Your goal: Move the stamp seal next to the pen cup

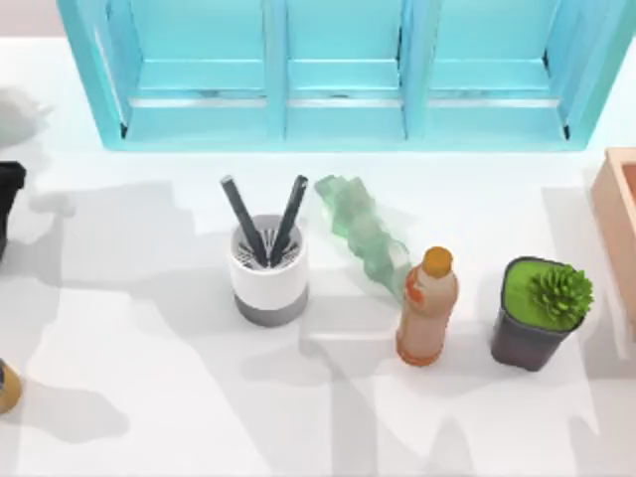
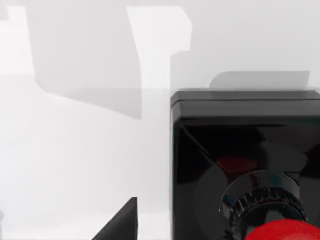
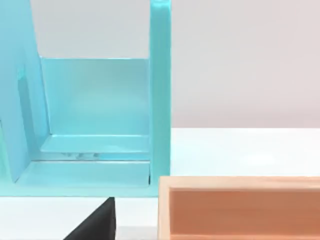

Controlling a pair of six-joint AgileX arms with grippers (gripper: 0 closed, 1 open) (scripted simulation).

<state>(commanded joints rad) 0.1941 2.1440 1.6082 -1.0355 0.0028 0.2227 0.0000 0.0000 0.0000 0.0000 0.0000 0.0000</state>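
Observation:
The pen cup point(image 1: 268, 270) is white with a grey bottom band and holds two black pens; it stands left of the table's middle. The stamp seal point(image 2: 245, 150) is a glossy black square block with a ribbed stem and a red knob, and it stands upright on the white table, very close in the left wrist view. A dark part of my left gripper point(image 2: 120, 225) reaches in just beside the block. A black shape point(image 1: 8, 199) sits at the far left edge of the top view, far from the cup. A dark part of my right gripper point(image 3: 97, 225) hangs by the table's right side.
A teal shelf unit point(image 1: 338, 70) runs along the back. A translucent green object point(image 1: 363, 234), an orange-capped bottle point(image 1: 427, 308) and a dark pot with a green plant point(image 1: 542, 313) stand right of the cup. A wooden box point(image 1: 618, 229) sits at the right edge, a brown object point(image 1: 5, 388) at the lower left.

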